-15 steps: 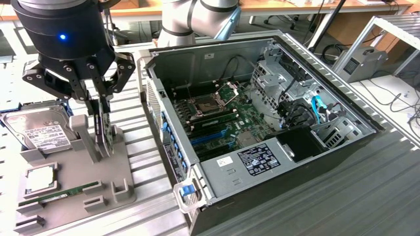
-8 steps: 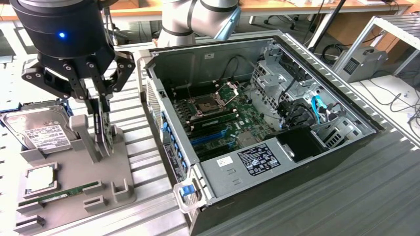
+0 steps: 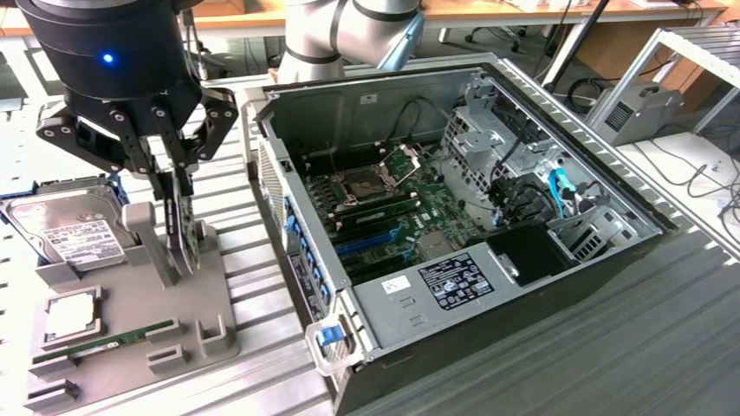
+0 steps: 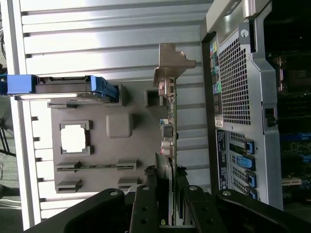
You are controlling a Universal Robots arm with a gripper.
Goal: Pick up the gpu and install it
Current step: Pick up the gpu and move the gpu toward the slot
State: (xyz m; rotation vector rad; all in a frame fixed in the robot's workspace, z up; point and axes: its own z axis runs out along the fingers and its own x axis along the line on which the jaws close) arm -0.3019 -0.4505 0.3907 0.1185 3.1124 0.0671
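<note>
Grey plastic tray [image 3: 139,347] on the tabletop [image 3: 266,364], and that is where the gpu [image 3: 179,227] is found. It is seen standing on edge in its slot, on the side of the tray nearer the computer case [image 3: 335,113]. The pincer [image 3: 173,178] is placed over the card's top edge. In the wrist view its fingers [image 4: 151,194] are seen pressed against both faces, so the pincer is judged closed on the gpu.

Whether the card has been raised out of the slot cannot be told; its lower edge is seen right at the tray. The grasp is judged made, the lift barely begun at most. The install is not done: the case is open, the motherboard [image 3: 434,204] is exposed, and no card is seated there. The hard drive [image 3: 69,230] and memory stick [image 3: 104,340] are seen in their places on the tray.
</note>
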